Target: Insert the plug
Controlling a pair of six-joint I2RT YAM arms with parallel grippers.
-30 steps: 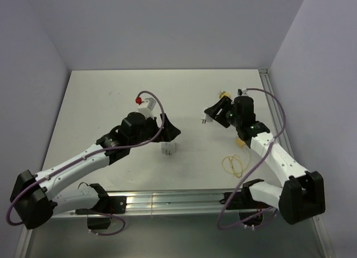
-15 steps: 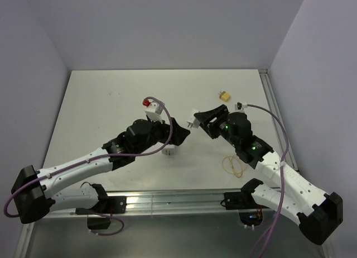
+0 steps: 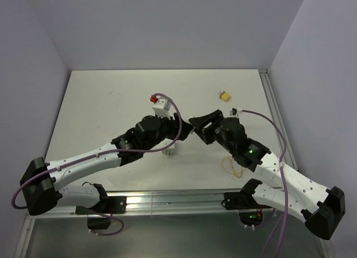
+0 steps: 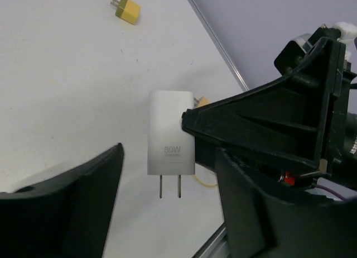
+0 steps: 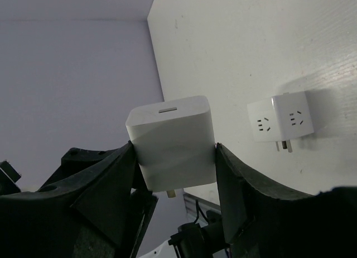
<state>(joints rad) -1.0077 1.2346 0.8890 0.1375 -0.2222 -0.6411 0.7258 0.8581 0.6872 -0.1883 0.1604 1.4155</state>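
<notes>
Counter (image 3: 100, 101) first. Low of centre in the overhead view sits a white socket cube (image 3: 169, 150), just under my left arm's wrist. Over in the upper right lies the yellow plug (image 3: 224, 96), alone on the counter, untouched and well apart from both grippers. Lower right, a thin yellow wire loop (image 3: 233, 164) lies beside my right arm.

Now the grippers, meeting nose to nose mid-frame. Left gripper (image 4: 170, 157): jaws spread wide, holding nothing. In its wrist view a white charger (image 5: 170, 138) hangs in the gap ahead, two prongs pointing straight down. Whether it touches my left fingers, I cannot tell. Right gripper (image 5: 174, 149): clamped on that charger, one finger on each flat side, above the counter.
</notes>
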